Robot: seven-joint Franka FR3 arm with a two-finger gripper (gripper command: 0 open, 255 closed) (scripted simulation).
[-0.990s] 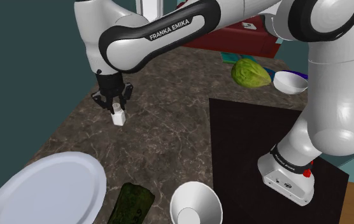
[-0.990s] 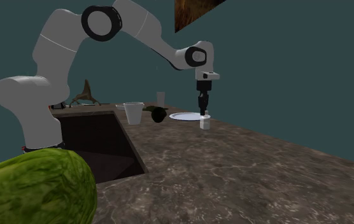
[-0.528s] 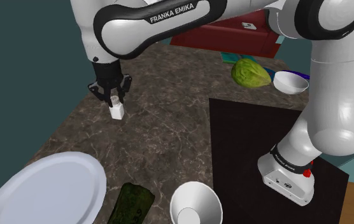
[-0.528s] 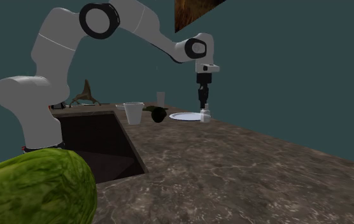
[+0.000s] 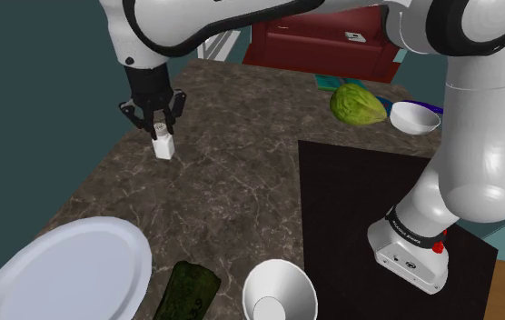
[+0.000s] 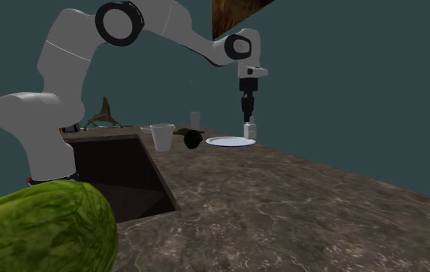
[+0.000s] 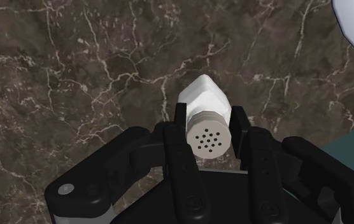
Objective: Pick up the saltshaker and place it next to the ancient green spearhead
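Along the worktop's [image 5: 242, 182] nearest edge in the shoulder view lie a white plate [image 5: 60, 273], the dark green spearhead [image 5: 187, 289] and a white cup [image 5: 278, 293], side by side. The surface is dark brown stone with pale veins; the black stand [image 5: 351, 218] takes up that view's right side. Further in, close to the worktop's left edge, the gripper [image 5: 157, 123] is clamped on the cap of the white saltshaker [image 5: 163, 146], which hangs upright, clear of the stone and well apart from the spearhead. At the far end sit a green leafy head [image 5: 358, 104] and a white bowl [image 5: 414, 116]. Beyond them is red furniture [image 5: 323, 45], with teal walls [image 5: 24, 91] around.
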